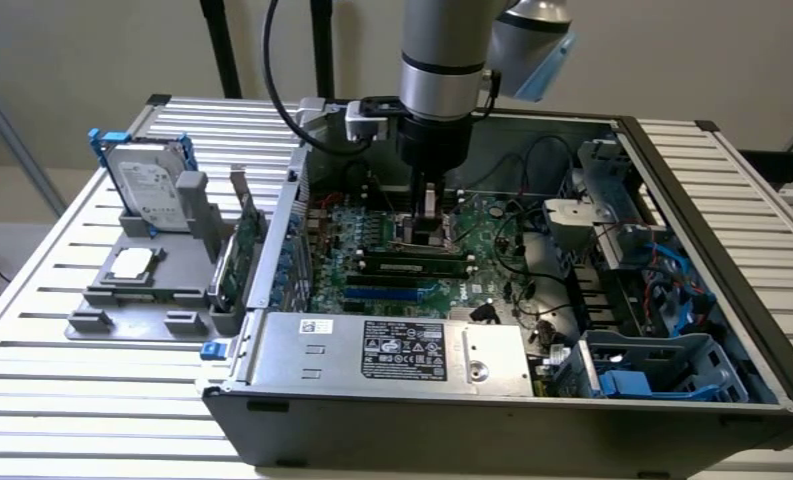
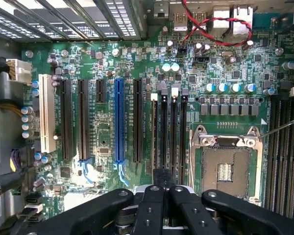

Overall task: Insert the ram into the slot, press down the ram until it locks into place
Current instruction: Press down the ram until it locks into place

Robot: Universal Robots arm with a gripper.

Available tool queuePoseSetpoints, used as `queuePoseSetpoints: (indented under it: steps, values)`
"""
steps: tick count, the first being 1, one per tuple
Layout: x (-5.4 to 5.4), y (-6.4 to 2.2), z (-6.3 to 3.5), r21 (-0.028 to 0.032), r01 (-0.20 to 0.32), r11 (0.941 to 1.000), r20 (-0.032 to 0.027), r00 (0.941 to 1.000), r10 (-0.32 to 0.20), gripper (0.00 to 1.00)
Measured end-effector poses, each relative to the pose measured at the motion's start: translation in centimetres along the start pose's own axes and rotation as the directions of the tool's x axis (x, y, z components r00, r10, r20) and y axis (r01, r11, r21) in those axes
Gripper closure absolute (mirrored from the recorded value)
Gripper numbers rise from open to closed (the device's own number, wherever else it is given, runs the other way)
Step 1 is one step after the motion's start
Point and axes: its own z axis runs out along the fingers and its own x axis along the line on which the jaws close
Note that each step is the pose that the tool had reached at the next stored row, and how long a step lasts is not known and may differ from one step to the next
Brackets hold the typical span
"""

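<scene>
Looking first at the exterior view, we see the gripper (image 1: 430, 205) lowered inside the open computer case (image 1: 716, 330), just above the green motherboard (image 1: 369, 275) and close to the silver CPU socket (image 1: 420, 235). Toward the camera from it, the ram (image 1: 410, 265) lies lengthwise in a black slot (image 1: 410, 272), a thin green stick with dark chips, apart from the fingers. A blue slot (image 1: 396, 294) runs parallel just in front of it, and the grey power supply (image 1: 396, 350) with its black label sits nearer still. On the exterior view's left, outside the case, a hard drive (image 1: 149, 185) stands upright in a grey holder (image 1: 136, 290) on the slatted table (image 1: 49, 400). The fingers stand closed. Turning to the wrist view, we find the black fingers (image 2: 152, 210) drawn together, with nothing visibly between them. Just beyond their tips run the parallel black memory sockets (image 2: 169, 127) with white end clips, between the blue slot (image 2: 118, 120) and the CPU socket (image 2: 225, 169). A red and black twisted wire (image 2: 206, 24) crosses the far edge of the board.
</scene>
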Motion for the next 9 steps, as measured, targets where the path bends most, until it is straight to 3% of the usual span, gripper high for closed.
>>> queuePoseSetpoints:
  steps: [9]
  values:
    - [0.0, 0.0, 0.0, -0.0006, 0.0, 1.0, 0.0302, 0.9995, 0.0, 0.89]
